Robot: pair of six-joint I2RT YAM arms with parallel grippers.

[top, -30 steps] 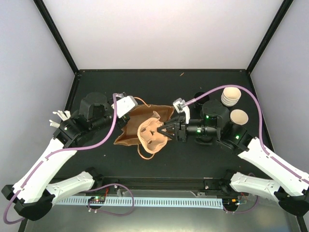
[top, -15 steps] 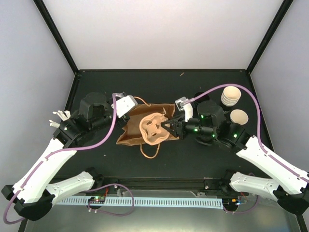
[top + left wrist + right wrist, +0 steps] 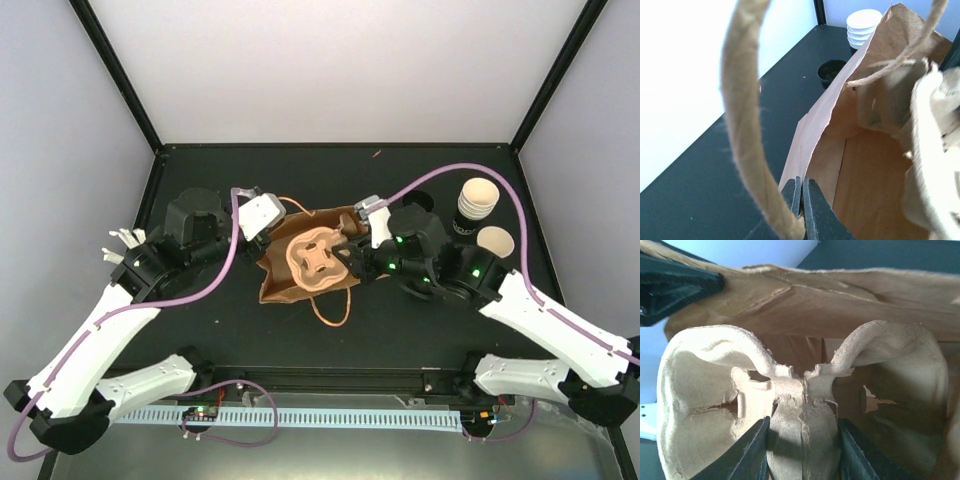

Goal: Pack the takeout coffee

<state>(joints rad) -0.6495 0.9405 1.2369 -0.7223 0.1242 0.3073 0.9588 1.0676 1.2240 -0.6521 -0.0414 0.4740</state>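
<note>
A black table point(image 3: 420, 325) boxed in by pale walls carries everything. At its middle lies the paper bag point(image 3: 278, 285), its rim pinched flat by the left gripper point(image 3: 801, 192), fingers fully together. The right gripper point(image 3: 801, 450), part-open, clamps the centre ridge of a cup carrier point(image 3: 318, 257) at the bag's mouth; how deep it sits we cannot quite tell. The takeout coffee point(image 3: 495, 241) stands untouched near the table's right edge, beside the cup stack point(image 3: 477, 200). We judge that lowering the carrier into the bag is the step in hand. Next, the right gripper must push the carrier further down.
</note>
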